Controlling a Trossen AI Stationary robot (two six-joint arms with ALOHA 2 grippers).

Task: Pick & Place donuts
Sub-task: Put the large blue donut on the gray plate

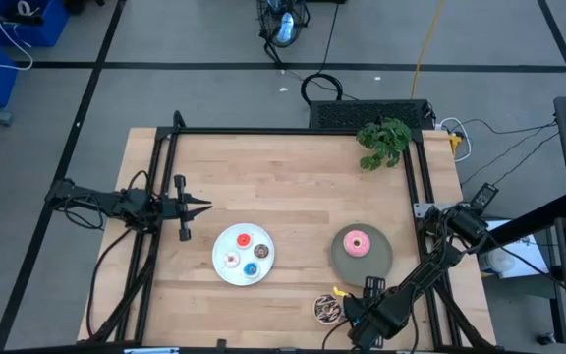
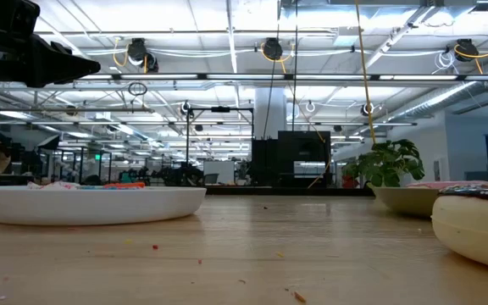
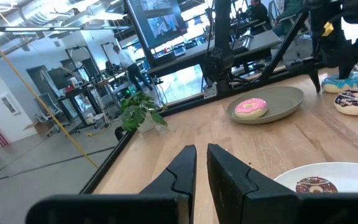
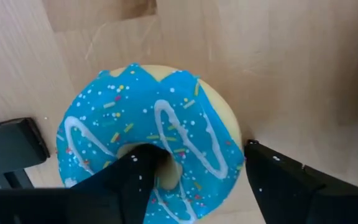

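Right gripper (image 4: 191,180) fingers straddle the blue-iced donut (image 4: 148,140) rim.

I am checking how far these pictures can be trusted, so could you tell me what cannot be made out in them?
- Blue-iced donut: hidden in the high view under the right gripper; whether the fingers already touch it is unclear.
- Chocolate donut, high view: not covered by the right arm.
- Four small donuts on the white plate: too small in the high view to tell their details; hidden by the rim in the low view.
- Left gripper: waits clear of the plates.
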